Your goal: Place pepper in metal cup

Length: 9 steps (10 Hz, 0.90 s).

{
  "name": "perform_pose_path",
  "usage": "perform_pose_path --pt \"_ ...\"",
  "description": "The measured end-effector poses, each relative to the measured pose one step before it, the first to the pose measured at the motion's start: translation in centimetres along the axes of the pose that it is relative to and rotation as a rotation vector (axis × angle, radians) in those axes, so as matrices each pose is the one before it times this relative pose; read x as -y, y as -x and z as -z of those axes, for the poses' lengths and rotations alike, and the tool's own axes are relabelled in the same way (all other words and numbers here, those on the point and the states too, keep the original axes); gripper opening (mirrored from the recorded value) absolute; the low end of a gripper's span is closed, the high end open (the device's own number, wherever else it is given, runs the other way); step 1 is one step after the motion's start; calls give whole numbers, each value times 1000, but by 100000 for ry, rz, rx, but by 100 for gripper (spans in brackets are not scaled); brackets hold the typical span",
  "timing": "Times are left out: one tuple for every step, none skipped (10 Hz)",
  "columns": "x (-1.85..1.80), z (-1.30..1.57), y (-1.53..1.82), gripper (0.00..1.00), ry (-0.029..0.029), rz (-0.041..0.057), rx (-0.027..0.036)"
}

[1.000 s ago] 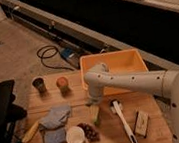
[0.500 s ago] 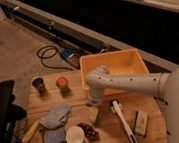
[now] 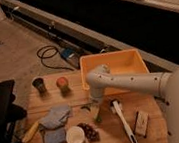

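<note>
Well, my gripper (image 3: 95,107) is down near the table's middle, right over the pepper (image 3: 98,117), whose green end pokes out just below it; whether I am pinching it or merely standing around it I cannot tell. The metal cup (image 3: 38,84) stands well away from my gripper, up and to the left as the camera sees it; the orange-lined cup (image 3: 62,83) sits just beside it, on the side nearer me. Risks, as I judge them: a slim, glossy pepper could slip or swing if caught near one end; carried too low, it might snag the blue cloth (image 3: 57,116) lying on the way; and I could drop it in the orange-lined cup by mistake, the two being neighbours. Against a second ago, my wrist sits slightly lower; the table's things lie unmoved.
</note>
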Motion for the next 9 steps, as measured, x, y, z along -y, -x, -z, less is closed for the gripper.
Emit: perform_pose_path --pt "16 54 -38 3 -415 181 3" --pt "-188 553 436 0 -3287 2181 1447" --pt "-79 315 254 0 -1514 882 643" --pt "-1279 3498 2182 0 -7337 6054 3744" --pt "-455 2437 1593 0 -3880 4060 1882" --pt "-56 1697 1196 0 -2895 3302 1522" --pt "297 1817 1678 0 -3686 4368 3062" --pt "636 897 1239 0 -2359 2725 3493" --pt "1229 517 679 0 -2106 1658 3957"
